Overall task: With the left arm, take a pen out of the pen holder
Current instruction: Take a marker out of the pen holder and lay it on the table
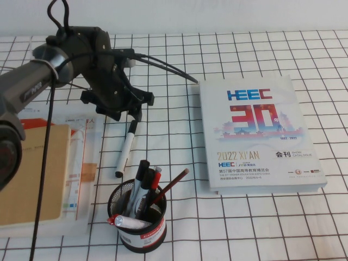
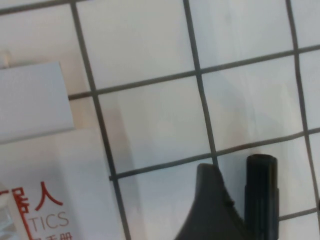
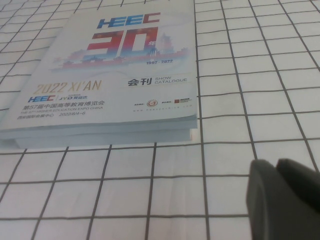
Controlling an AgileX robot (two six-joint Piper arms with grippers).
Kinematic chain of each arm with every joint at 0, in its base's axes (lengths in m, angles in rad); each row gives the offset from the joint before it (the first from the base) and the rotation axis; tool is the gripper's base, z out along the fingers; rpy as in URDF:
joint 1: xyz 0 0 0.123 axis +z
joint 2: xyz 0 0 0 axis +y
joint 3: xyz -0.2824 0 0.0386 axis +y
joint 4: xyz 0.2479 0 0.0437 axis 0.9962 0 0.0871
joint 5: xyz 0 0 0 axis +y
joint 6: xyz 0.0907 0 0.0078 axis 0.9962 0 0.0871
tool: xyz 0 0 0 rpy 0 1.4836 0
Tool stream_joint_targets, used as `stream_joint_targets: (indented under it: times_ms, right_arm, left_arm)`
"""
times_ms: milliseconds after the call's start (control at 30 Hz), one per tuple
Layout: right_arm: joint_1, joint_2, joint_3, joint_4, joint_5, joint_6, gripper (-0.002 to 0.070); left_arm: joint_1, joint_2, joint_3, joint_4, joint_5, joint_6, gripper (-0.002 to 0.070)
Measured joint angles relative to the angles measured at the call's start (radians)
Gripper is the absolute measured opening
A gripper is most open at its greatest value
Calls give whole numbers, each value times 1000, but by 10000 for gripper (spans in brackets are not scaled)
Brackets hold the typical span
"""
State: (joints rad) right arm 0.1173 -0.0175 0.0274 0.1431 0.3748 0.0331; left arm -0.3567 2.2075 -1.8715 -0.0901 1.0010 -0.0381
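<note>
Pen (image 1: 125, 149) is out of the pen holder (image 1: 142, 234). It lies flat on the grid table (image 1: 179, 157), white body w/ a black cap, a bit past the holder on the far side. Its near end is right by the holder but not touching it. More pens & a pencil stand in the holder.

L gripper (image 1: 129, 115) sits low over the pen's far end. In the L wrist view I see one finger (image 2: 210, 200) right beside the black end of the pen (image 2: 261, 190), w/ bare table on the pen's other side. So the pincer is spread & not pinching the pen. The pen rests on the table by itself.

R gripper (image 3: 280, 200) isn't in the high view. Its own cam shows it low over the table, near the edge of the big catalogue (image 3: 110, 75). Its tips look pressed together, holding nothing.

Step, I think: the put-down part. Job looks nearly done, since the pen is out and lying down.

Next move, my guess: lift the L arm straight up, slow, fingers kept wide. The pen sits betw the tips, so a sideways move could bump it & make it roll. Then pull the arm back.
</note>
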Motion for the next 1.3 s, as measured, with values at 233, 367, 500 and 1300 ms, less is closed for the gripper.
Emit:
stream_joint_targets:
  times_ms: [233,367,500,1300]
  right_arm:
    - [0,0,0,0,0,0,-14]
    - [0,0,0,0,0,0,-14]
    - [0,0,0,0,0,0,-14]
    - [0,0,0,0,0,0,-14]
  left_arm:
    - [0,-53,0,31,59,1,407]
    - [-2,-171,13,70,95,1,309]
    - [-8,-362,117,90,58,1,97]
    - [-10,-1538,1215,96,-405,-107,-3]
